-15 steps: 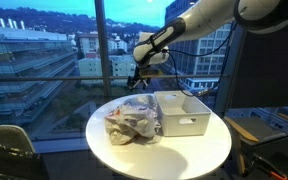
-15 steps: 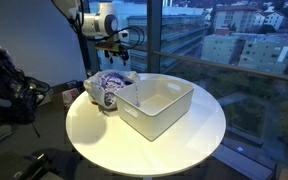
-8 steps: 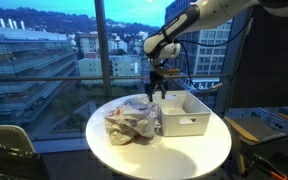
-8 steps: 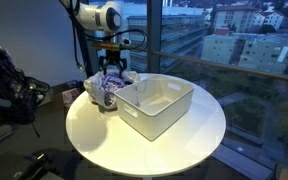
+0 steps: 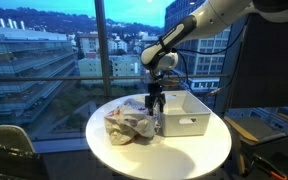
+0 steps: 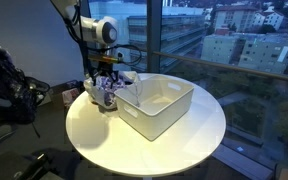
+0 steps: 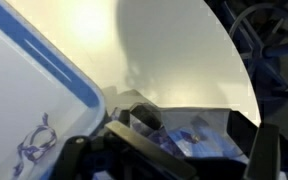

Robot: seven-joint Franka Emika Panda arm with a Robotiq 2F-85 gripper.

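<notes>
Crumpled plastic bag (image 5: 129,123) beside bin (image 5: 185,126) on table (image 5: 169,156)

A soft, crumpled plastic bag is lying beside the smooth plastic bin (image 5: 187,126); the table (image 5: 164,156) is gleaming faintly, smooth and white.

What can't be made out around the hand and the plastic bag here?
- Contact: in both exterior views the hand is too small to tell whether it touches the plastic bag.
- The bag's side toward the white bin: hidden by the hand and the bin wall in an exterior view.
- Wrist view: blurred and dim; the bag is cut off by the bottom edge and partly covered by the dark fingers.
</notes>
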